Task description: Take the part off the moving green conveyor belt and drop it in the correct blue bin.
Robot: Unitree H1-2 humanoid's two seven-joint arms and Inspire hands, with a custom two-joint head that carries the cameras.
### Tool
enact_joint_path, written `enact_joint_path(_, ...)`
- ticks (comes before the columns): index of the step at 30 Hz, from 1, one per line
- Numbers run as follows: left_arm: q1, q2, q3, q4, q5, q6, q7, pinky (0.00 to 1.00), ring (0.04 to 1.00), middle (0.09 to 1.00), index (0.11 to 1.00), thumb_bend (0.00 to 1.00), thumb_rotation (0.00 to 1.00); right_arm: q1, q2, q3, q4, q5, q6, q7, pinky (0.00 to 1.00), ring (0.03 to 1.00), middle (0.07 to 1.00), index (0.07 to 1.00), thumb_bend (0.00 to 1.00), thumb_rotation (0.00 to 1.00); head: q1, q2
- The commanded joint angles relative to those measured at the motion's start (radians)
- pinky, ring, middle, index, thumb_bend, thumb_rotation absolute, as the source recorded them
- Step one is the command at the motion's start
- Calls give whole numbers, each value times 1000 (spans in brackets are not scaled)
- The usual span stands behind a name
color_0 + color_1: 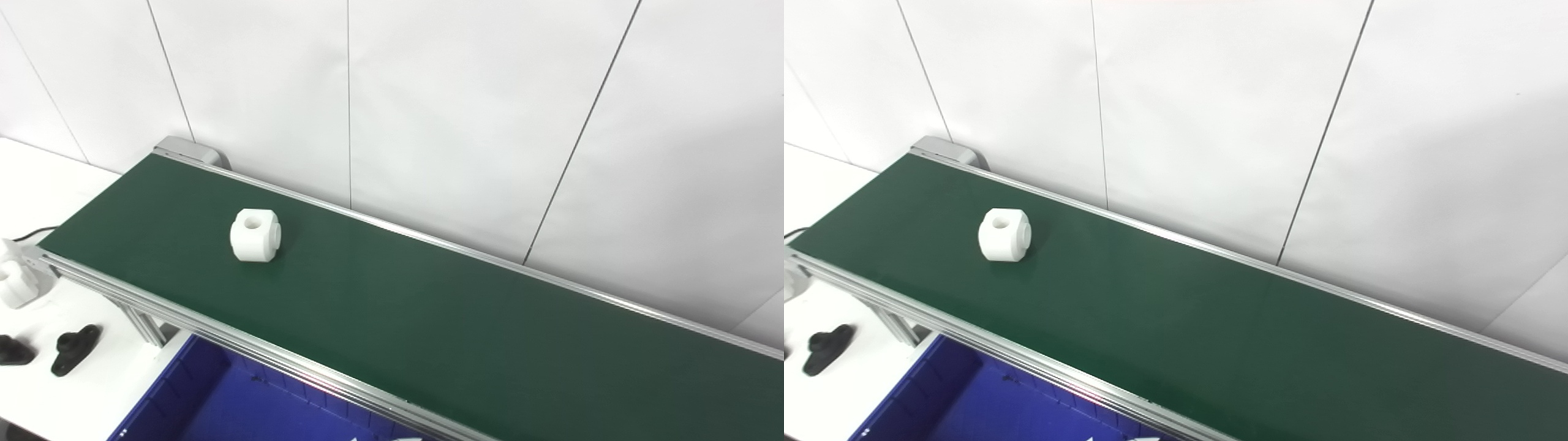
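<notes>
A white blocky part [255, 234] with a round hole on top and a short boss on its side rests on the green conveyor belt [429, 306], toward the belt's left end. Below the belt's near rail sits a blue bin [202, 398], only partly in view at the bottom edge. Neither hand shows in either eye view.
On the white table to the left lie two black parts [73, 348] and a white part [17, 285] beside the belt's end. A black cable [30, 233] runs at the far left. A white panelled wall stands right behind the belt.
</notes>
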Motion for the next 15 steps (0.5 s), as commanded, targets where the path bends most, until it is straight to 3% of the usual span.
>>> enact_joint_path(1, -5, 12, -16, -8, 5, -37, 26, 773, 880, 920, 865, 820, 280, 6, -9, -6, -29, -7, -55, -9, 913, 912, 917, 939, 708, 523, 5, 1)
enact_joint_path(5, -10, 17, -29, -5, 0, -37, 43, 759, 870, 915, 860, 826, 276, 9, -10, -10, -38, -2, -55, 1, 958, 933, 926, 946, 700, 519, 4, 1)
enact_joint_path(15, -8, 51, -65, -45, -13, -37, 88, 723, 841, 897, 848, 827, 267, 1, -15, 2, -38, -20, -55, -9, 934, 922, 924, 950, 697, 532, -29, 22)
